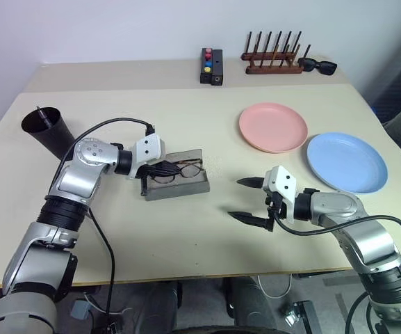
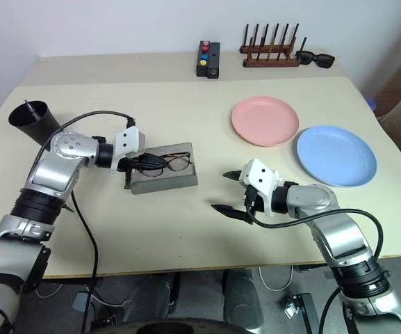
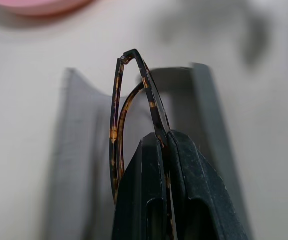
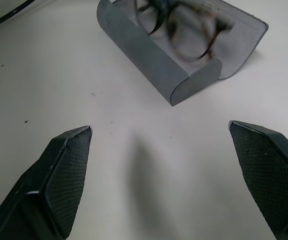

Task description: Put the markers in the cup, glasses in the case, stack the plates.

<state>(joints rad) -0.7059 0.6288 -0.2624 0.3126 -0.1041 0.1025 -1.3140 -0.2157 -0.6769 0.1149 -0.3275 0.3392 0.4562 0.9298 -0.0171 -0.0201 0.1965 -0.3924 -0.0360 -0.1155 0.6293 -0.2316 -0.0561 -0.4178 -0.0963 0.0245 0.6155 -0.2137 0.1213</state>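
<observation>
Glasses (image 1: pixel 179 169) pinched in left pincer (image 1: pixel 160 169) over case (image 1: pixel 179 185).

Near table edge: bare table (image 1: pixel 186 243) between the two arms, open for passage.
Centre: open case (image 1: pixel 178 182) with the left gripper (image 1: pixel 160 169) over it blocks the left-centre lane.
Right gripper (image 1: pixel 249 200): jaws spread wide, bare surface between it and the case.
Right side: pink plate (image 1: pixel 273 126) and blue plate (image 1: pixel 346 161) lie flat, just apart.
Far left: cup (image 1: pixel 48 131) stands near the left arm.
Back edge: peg rack (image 1: pixel 273 59), sunglasses (image 1: pixel 318 66), button box (image 1: pixel 211 66) line it.
</observation>
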